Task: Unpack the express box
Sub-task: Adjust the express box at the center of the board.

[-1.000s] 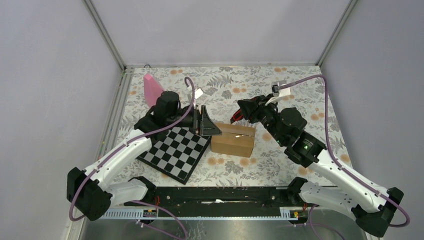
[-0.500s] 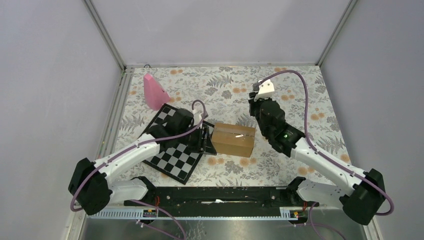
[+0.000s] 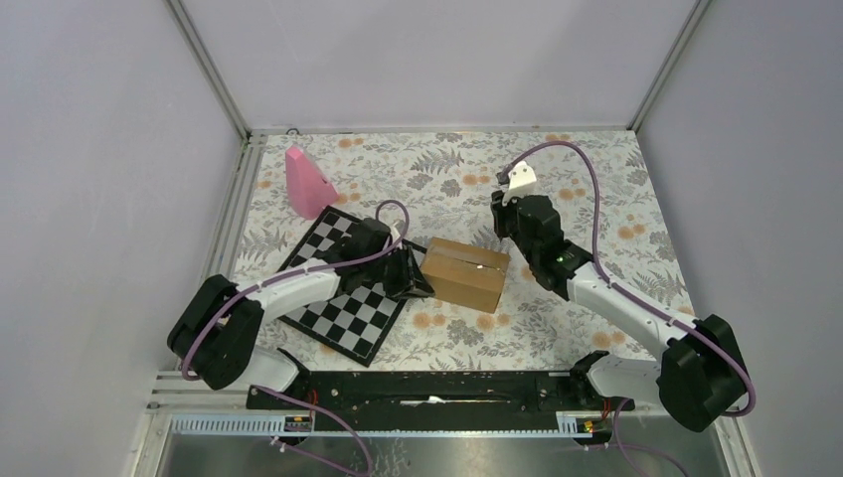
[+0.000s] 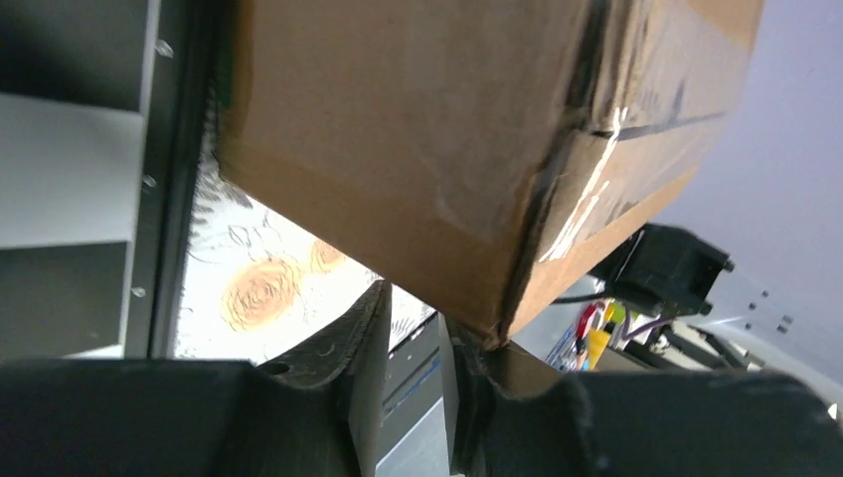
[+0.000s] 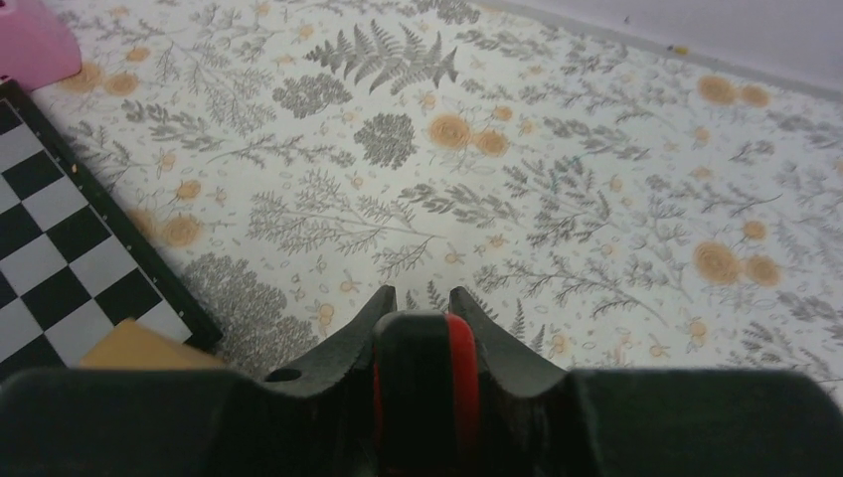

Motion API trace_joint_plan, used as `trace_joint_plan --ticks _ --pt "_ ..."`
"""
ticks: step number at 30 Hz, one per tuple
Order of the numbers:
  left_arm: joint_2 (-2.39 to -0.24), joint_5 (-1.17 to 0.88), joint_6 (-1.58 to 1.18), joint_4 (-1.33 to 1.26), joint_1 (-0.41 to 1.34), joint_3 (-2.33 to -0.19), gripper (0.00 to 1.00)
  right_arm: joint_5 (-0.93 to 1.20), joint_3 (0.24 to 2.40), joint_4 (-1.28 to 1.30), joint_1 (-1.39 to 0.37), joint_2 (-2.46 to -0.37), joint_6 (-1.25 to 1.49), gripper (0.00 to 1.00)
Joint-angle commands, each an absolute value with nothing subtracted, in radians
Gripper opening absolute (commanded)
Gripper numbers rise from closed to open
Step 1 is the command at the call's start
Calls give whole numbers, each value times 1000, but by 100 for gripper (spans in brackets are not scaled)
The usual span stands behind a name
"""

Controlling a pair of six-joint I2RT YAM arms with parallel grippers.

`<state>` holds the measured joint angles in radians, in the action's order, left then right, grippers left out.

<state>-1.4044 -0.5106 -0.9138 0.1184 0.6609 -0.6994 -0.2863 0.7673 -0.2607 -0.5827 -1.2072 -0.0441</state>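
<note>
I see the box (image 3: 464,274) lying flat on the flowered cloth (image 3: 596,199), just right of the chessboard (image 3: 343,298). Its long axis runs left to right across the overhead view, left end angled slightly away from the arms and taped seam facing up. The left gripper (image 3: 408,273) sits at that left end, fingers (image 4: 363,333) drawn narrow with nothing between them and the box's corner right at one tip. The right gripper (image 5: 422,298) hangs over the cloth just beyond the box's right end, fingers close together; a red and black piece fills the gap, and I cannot tell whether it is gripped.
</note>
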Motion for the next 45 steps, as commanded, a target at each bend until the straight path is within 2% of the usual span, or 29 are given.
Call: trace_joint_plan --ticks 1,13,18,28,32,37,42,45 --pt "-1429 -509 -951 -30 604 -701 25 -223 741 -257 -581 -1176 43 0" --pt "-1513 -508 -946 -46 564 -800 27 -77 696 -37 -583 -981 251 0" --pt "-1523 -505 -931 -27 561 -842 31 -97 684 44 -583 -948 278 0" --pt "-1457 -505 -858 109 560 -899 50 -186 823 151 -583 -942 243 0" --pt "-1385 -497 -864 128 560 -885 61 -206 857 91 -583 -941 238 0" --pt "-1364 -543 -966 9 560 -845 69 -204 875 -74 -618 -981 241 0" --pt "-1444 -559 -1055 -162 559 -817 71 -306 886 -256 -758 -1076 160 0" --pt "-1476 -528 -1075 -170 557 -822 70 -327 882 -356 -792 -1133 128 0"
